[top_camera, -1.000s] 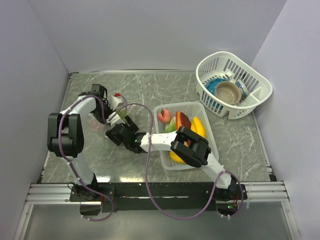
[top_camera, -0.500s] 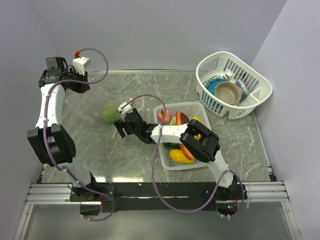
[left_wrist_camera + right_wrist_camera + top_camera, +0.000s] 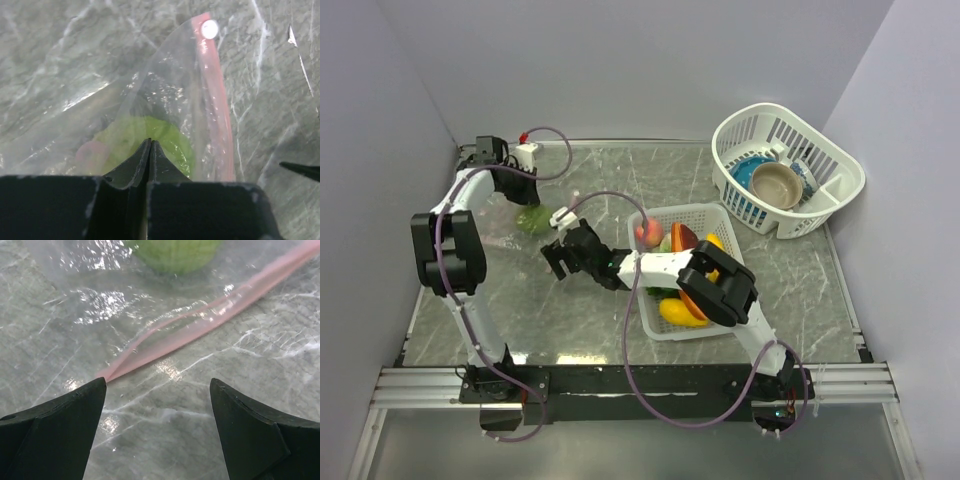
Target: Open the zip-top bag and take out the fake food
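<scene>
Lettuce (image 3: 533,219), green and leafy, lies inside the zip-top bag (image 3: 518,224), which rests flat on the grey table (image 3: 520,310) in the upper left of the overhead view. The left gripper (image 3: 522,195) is at the bag's far side. In its wrist view the two fingers (image 3: 127,170) are pressed together, their tips meeting right at the clear film over the lettuce. Whether a fold of plastic sits between them cannot be told. The pink zip strip (image 3: 218,110) runs up the right of that view and ends at a small white dot (image 3: 209,29). A pinkish round patch (image 3: 92,152) shows through the plastic at lower left, too blurred to identify.

The right gripper (image 3: 554,262) hovers just beside the bag, to its lower right, with its jaws spread wide and holding nothing. In its wrist view the strip crosses diagonally from centre left to the upper right corner, just beyond the fingertips, and its two halves look parted along the middle stretch.

At centre, a white perforated tray (image 3: 692,210) holds a pink-red round fruit (image 3: 648,232), an orange and dark red slice (image 3: 685,240) and a yellow banana shape (image 3: 717,250), with the right arm crossing over it. In the upper right, a white basket (image 3: 775,108) holds a blue bowl (image 3: 748,180) and a tan bowl (image 3: 777,185).
</scene>
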You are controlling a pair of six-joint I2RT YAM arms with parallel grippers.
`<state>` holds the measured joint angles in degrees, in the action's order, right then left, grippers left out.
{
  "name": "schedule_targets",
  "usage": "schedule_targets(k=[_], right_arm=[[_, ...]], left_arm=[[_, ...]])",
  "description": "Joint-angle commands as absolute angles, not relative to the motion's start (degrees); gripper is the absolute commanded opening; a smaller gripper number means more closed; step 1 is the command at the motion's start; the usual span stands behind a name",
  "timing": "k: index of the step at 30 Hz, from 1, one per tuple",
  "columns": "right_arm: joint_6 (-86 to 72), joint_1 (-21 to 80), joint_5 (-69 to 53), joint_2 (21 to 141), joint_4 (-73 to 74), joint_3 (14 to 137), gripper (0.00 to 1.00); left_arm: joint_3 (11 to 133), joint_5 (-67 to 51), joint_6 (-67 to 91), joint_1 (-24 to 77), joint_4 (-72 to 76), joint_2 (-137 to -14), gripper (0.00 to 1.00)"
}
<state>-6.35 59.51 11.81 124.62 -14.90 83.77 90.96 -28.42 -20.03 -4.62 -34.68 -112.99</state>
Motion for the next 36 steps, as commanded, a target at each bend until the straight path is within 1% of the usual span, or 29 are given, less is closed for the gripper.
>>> schedule_targets(k=[1, 5, 8, 10, 12, 14, 17, 19, 22, 26, 36], right_arm=[[-6.5, 59.2, 12.9, 118.7, -17.8, 79.6, 0.92], [-8.4, 59.1, 14.6, 115.3, -18.5, 74.3, 0.92], [-10.3, 59.2, 15.2, 112.3, -18.5, 70.8, 0.91], [-10.9, 59.2, 15.6, 110.7, -18.5, 69.3, 0.92], [-10.9, 59.2, 17.0, 110.4, -17.5, 69.0, 0.92], [-10.3, 59.2, 18.1, 110.4, -17.1, 69.3, 0.93], [-9.5, 59.1, 19.6, 110.8, -16.2, 70.0, 0.94], [-9.5, 58.8, 19.5, 110.7, -16.7, 69.6, 0.94], [-9.8, 58.4, 19.3, 110.3, -17.2, 68.9, 0.94], [-10.0, 58.0, 19.3, 110.2, -17.8, 68.1, 0.94], [-9.1, 56.7, 19.3, 109.7, -17.3, 69.3, 0.94]], left_arm=[[96.2, -27.9, -19.8, -6.4, -37.5, -109.0, 0.05], [101.1, -25.7, -20.0, -3.3, -42.8, -100.0, 0.04], [102.3, -26.4, -19.5, -1.7, -47.6, -96.5, 0.02], [100.6, -24.7, -18.5, -1.7, -46.7, -94.8, 0.05], [96.3, -23.0, -17.3, -2.1, -44.3, -93.0, 0.14], [92.4, -20.5, -16.7, -2.1, -41.3, -92.7, 0.15], [87.7, -15.8, -16.5, -2.3, -35.8, -94.1, 0.12], [85.7, -14.0, -16.6, -2.5, -32.6, -95.4, 0.09], [86.0, -12.1, -15.9, -4.0, -29.0, -99.2, 0.04], [85.9, -10.8, -16.3, -5.2, -28.1, -104.3, 0.03], [79.5, -6.6, -17.3, -5.4, -19.8, -109.9, 0.02]])
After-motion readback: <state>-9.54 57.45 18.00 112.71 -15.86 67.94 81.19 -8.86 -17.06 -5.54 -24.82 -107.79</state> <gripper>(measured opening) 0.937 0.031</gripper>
